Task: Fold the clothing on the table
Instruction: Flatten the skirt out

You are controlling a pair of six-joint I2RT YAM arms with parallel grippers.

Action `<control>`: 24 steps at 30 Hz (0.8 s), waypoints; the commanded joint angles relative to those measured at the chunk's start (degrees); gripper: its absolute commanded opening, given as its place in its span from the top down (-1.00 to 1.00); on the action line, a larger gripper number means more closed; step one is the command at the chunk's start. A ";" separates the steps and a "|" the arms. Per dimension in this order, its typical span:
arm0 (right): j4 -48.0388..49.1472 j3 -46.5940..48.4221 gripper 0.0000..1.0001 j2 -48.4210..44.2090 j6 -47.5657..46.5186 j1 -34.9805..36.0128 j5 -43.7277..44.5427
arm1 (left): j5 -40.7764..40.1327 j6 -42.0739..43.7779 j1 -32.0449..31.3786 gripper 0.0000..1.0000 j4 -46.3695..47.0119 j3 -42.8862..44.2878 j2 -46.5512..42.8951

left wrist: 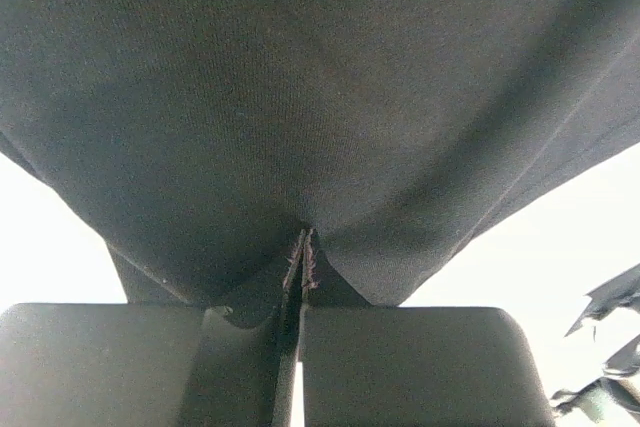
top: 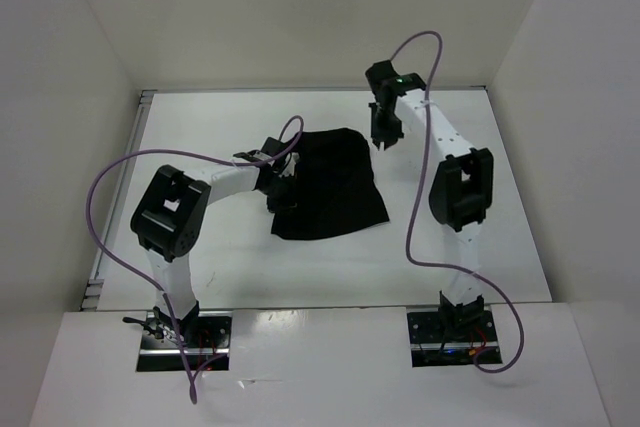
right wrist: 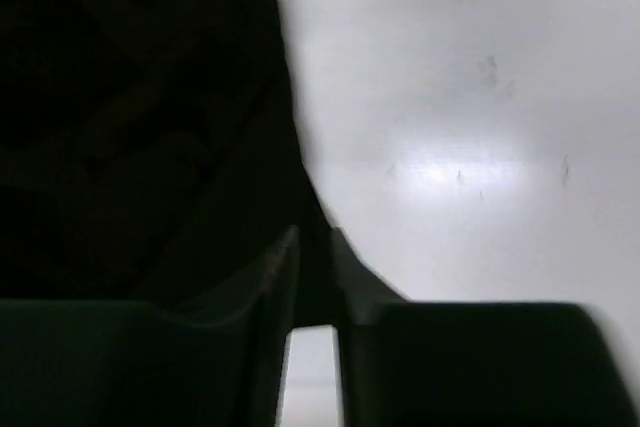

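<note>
Right gripper [right wrist: 315,267] hangs above the table [right wrist: 480,77], beside the black clothing [right wrist: 130,117].
The frame is blurred: jaws slightly parted with white surface showing between them, fabric filling the upper left, glare at right.

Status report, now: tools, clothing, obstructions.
Left tool shut on clothing, left edge. Right tool open, beside its far right corner. No obstruction seen.
</note>
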 commanded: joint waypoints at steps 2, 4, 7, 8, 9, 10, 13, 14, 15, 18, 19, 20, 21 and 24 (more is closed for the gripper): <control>5.72 -13.64 0.72 -12.85 -2.30 -0.81 -7.02 | -5.65 5.02 -0.19 1.00 -6.92 -1.45 -1.85; 7.13 -20.59 0.95 -15.93 -2.92 2.42 -7.03 | -6.18 5.63 -0.19 1.00 -7.63 -1.98 -3.51; 11.87 -29.38 1.00 -16.47 -2.92 6.38 -11.92 | -6.18 5.64 -0.19 1.00 -8.15 -3.38 -4.92; 14.49 -31.05 1.00 -15.86 -2.31 7.01 -13.34 | -6.18 5.64 -0.19 1.00 -8.15 -4.17 -4.93; 16.17 -34.38 1.00 -15.33 -2.30 7.02 -14.40 | -6.18 5.64 -0.19 1.00 -8.15 -4.18 -4.93; 17.93 -35.98 1.00 -14.54 -1.78 7.71 -16.07 | -6.18 5.64 -0.19 1.00 -8.15 -4.87 -4.93; 23.21 -39.68 1.00 -12.95 -1.78 7.72 -19.15 | -5.66 5.64 -0.19 1.00 -7.63 -4.88 -3.69; 25.31 -40.90 1.00 -11.99 -1.17 7.20 -19.94 | -5.65 5.64 -0.19 1.00 -7.63 -4.88 -3.17; 26.20 -41.44 1.00 -11.46 -1.16 7.19 -20.82 | -5.65 5.64 -0.19 1.00 -7.02 -4.88 -2.56; 28.31 -43.89 1.00 -9.62 0.68 7.19 -23.20 | -5.13 5.64 -0.19 1.00 -7.01 -4.88 -1.94; 28.32 -44.69 1.00 -9.61 1.81 7.19 -23.20 | -4.43 6.16 -0.19 1.00 -7.01 -5.49 -1.94; 28.32 -46.70 1.00 -10.13 2.35 8.58 -23.20 | -4.42 6.17 -0.19 1.00 -7.01 -5.49 -1.94; 28.32 -47.93 1.00 -10.66 2.96 9.21 -23.72 | -4.42 6.17 -0.19 1.00 -7.01 -6.19 -2.55; 27.80 -54.78 1.00 -14.61 6.56 12.36 -23.73 | -3.28 6.17 -0.19 1.00 -7.62 -7.95 -5.18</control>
